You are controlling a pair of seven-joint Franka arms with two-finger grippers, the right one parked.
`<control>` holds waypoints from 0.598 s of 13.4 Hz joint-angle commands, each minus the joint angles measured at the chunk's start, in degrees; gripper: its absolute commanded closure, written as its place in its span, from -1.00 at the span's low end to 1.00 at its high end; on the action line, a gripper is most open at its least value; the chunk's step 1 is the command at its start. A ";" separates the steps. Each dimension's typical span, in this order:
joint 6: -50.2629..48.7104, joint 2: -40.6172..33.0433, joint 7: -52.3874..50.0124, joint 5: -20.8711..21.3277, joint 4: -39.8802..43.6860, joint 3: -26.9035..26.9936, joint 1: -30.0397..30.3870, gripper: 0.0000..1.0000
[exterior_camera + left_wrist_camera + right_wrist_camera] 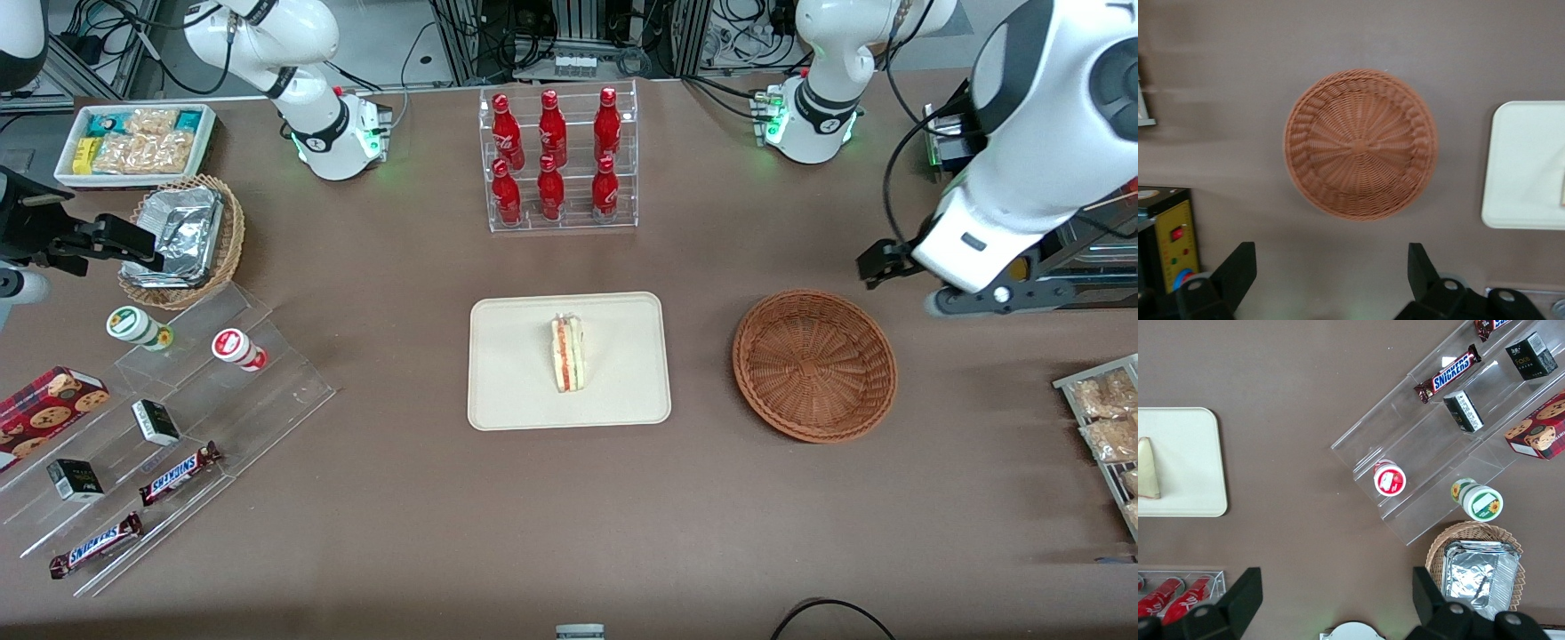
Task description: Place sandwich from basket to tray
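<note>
Looking across the brown desk [400,533], you see one sandwich [569,354], a triangular wedge of pale bread with red and green filling layers, lying on the flat cream-beige tray [516,391], which is rectangular with rounded corners and a low rim. One round, shallow basket [814,364] of reddish-brown woven wicker sits beside the tray, toward the working arm's end of the desk, apart from it and with nothing in it.

The gripper [1331,280] hangs above the desk just beside the basket, farther from the front camera than the basket. In the left wrist view its two black fingers [1238,270] stand wide apart, holding nothing and touching nothing.

Farther from the front camera than the tray, you have a clear acrylic rack [562,160] with six red bottles in two rows of three. Toward the parked arm's end lie a tan wicker basket [227,244] of crinkled silver foil, a clear stepped stand [267,391] with two Snickers bars [178,473], two round cups and two small dark boxes.
</note>
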 commanded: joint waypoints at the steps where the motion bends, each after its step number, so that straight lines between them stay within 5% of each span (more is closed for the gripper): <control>1: 0.64 -3.30 3.27 -1.02 -3.02 4.13 -1.79 -1.00; 6: 0.63 -1.10 3.54 -2.08 0.49 5.81 -1.35 -1.00; 8: 0.72 -1.01 10.87 -2.08 1.20 9.66 -3.10 -1.00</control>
